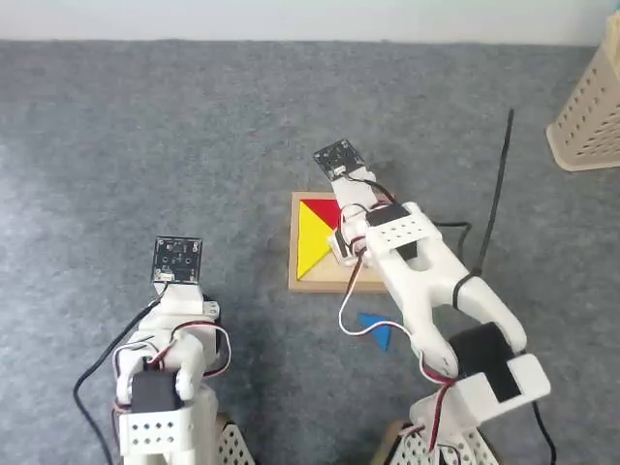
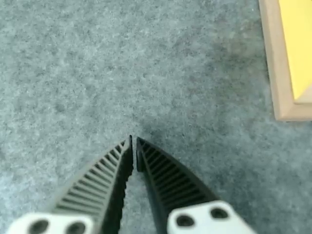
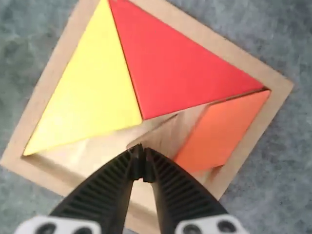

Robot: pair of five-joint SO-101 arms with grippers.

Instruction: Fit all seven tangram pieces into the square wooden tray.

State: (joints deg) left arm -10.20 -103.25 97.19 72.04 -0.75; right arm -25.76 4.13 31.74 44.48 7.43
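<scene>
Evidently the right gripper (image 3: pixel 142 165), jaws pressed together on nothing, hangs over the bare floor of the square wooden tray (image 3: pixel 280 87) beside its yellow triangle (image 3: pixel 87 92), red triangle (image 3: pixel 180 68) and orange parallelogram (image 3: pixel 219 131) (a blue triangle (image 1: pixel 376 329) lies outside on grey carpet (image 1: pixel 145 126)), probably to nudge them snug.

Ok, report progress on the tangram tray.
Done: yellow triangle, red triangle and orange piece lie in the tray. In hand: nothing; the right gripper hangs shut over the tray's bare floor. Left: the blue piece lies outside on the carpet.
</scene>
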